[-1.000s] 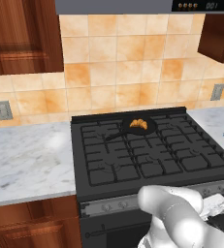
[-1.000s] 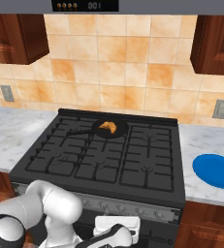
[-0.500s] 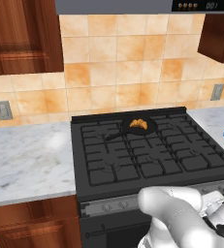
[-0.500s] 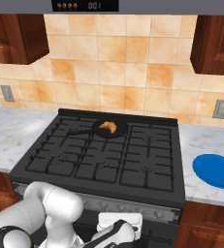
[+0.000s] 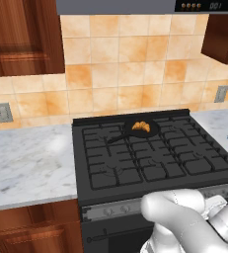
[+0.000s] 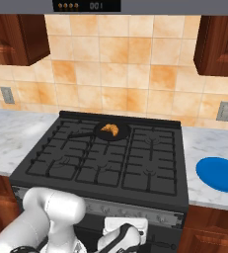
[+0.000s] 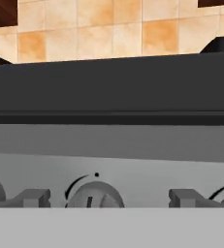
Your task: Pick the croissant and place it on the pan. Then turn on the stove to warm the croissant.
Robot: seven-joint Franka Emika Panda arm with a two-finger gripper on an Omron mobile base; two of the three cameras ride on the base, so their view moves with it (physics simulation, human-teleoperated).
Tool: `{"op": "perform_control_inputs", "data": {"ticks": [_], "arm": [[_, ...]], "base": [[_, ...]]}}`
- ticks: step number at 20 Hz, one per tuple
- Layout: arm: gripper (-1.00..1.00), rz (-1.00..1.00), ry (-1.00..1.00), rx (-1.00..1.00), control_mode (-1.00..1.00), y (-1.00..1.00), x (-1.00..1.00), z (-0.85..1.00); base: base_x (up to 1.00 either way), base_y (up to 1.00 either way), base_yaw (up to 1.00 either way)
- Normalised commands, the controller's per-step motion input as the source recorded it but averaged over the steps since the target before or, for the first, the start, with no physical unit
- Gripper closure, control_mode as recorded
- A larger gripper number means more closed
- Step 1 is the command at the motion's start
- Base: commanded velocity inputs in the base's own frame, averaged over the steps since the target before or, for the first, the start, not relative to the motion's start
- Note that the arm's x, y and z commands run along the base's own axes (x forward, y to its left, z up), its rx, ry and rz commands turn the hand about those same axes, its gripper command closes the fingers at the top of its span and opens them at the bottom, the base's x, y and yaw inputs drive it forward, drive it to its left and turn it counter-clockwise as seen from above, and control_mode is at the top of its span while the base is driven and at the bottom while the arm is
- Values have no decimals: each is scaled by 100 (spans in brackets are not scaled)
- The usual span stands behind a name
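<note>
The croissant (image 5: 141,127) lies in the pan (image 5: 152,131) on a back burner of the stove (image 5: 145,158); the tool (image 7: 104,198) sits low at the stove's grey front strip, its fingers (image 7: 33,197) spread wide and released, flanking a knob (image 7: 94,196); a blue plate (image 6: 220,174) rests on the counter (image 6: 204,148).

Croissant (image 5: 141,127) sat in pan (image 5: 144,129) on stove (image 5: 150,158) back burner; white arm (image 5: 184,222) low at front-right, by knob strip.
</note>
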Motion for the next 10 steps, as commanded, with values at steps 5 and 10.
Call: {"op": "perform_control_inputs", "data": {"ticks": [5, 10], "arm": [[-100, 0, 0, -2, -100, -7, 1, -27], [-100, 0, -3, -3, -100, 1, 2, -4]], "base": [[0, 0, 0], [0, 0, 0]]}}
